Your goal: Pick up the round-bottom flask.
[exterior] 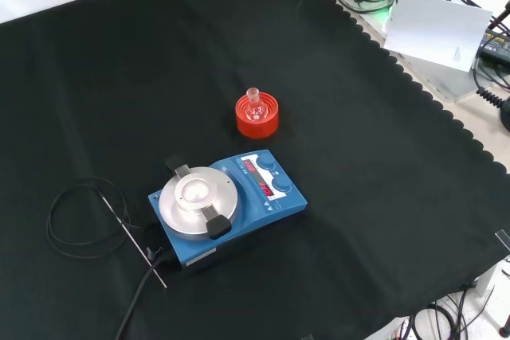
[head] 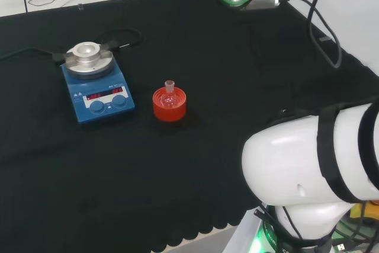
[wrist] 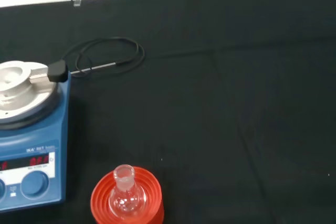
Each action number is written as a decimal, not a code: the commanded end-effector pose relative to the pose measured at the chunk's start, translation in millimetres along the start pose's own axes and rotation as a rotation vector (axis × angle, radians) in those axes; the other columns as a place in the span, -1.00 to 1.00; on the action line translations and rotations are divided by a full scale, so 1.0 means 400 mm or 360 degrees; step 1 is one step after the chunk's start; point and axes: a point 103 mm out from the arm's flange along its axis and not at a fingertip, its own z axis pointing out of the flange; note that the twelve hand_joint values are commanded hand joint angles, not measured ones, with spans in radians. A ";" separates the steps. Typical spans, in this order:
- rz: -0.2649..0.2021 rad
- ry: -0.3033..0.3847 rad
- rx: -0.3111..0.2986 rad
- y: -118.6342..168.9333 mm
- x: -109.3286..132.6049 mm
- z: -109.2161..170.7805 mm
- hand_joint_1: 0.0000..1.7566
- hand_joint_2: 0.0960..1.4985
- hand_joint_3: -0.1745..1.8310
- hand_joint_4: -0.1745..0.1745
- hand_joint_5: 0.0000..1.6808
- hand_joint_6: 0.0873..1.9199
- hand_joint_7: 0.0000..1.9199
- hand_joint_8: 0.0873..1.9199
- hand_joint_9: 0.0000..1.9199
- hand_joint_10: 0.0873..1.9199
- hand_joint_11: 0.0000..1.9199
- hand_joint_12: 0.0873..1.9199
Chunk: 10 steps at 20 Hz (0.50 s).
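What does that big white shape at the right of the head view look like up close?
It is the arm itself: smooth, rounded, glossy white links, with black bands wrapped round the upper one. Black cables and a green glow show at its base, beside the black cloth.

hotplate (wrist: pixel 26 140): cut off at wrist view's edge | red stand (wrist: pixel 127 203): base cut off

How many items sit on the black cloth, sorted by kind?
Round-bottom flask: 1
Red ribbed stand under the flask: 1
Blue hotplate stirrer: 1
Metal probe on a black cable: 1
Total: 4
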 end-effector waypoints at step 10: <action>0.0004 0.0106 0.0233 0.196 -0.069 0.362 -0.65 0.60 -0.58 -0.17 -0.51 -0.73 -0.89 -0.45 -0.74 -0.33 -1.00 0.42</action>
